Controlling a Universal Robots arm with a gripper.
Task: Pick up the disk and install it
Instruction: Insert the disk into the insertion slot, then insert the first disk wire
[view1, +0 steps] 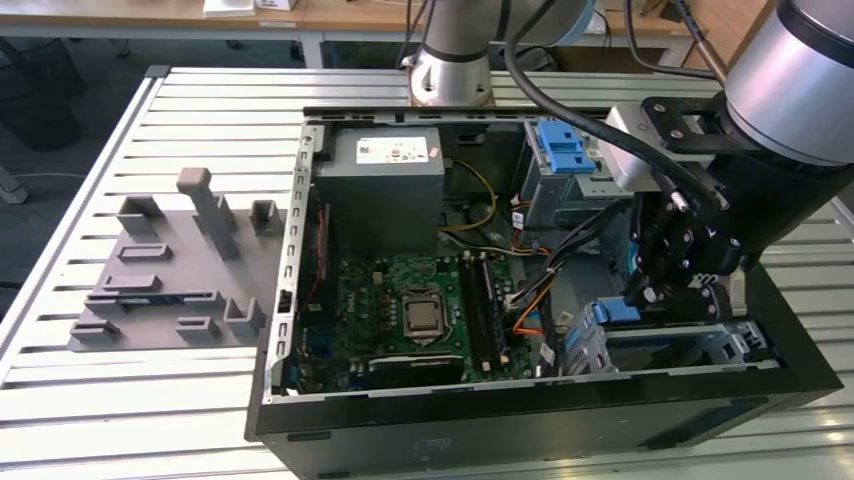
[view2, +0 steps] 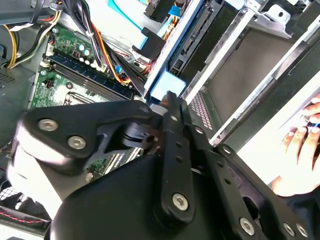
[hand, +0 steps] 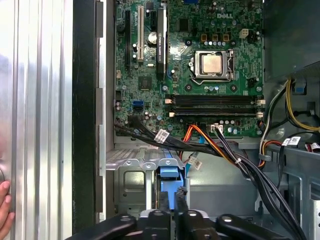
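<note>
The disk (view1: 617, 312) stands on edge in the metal drive cage (view1: 714, 345) at the exterior view's right front corner of the open computer case. Only its blue end piece shows. My gripper (view1: 654, 300) reaches down into that corner right beside it. In the first wrist view the two fingertips (hand: 162, 199) sit close together, with the disk's blue end (hand: 170, 176) between and just beyond my gripper (hand: 171, 200). The second wrist view has a finger (view2: 170, 107) pressed on the pale blue disk end (view2: 165, 86). The disk's silver body is hidden.
Cable bundles (hand: 210, 145) cross just beside the cage, near the motherboard (view1: 414, 310). A grey power-supply box (view1: 387, 165) and a blue ridged latch (view1: 563, 150) sit at the back. A grey fixture (view1: 174, 270) lies on the slatted table. A person's hand (view2: 300, 135) rests outside the case.
</note>
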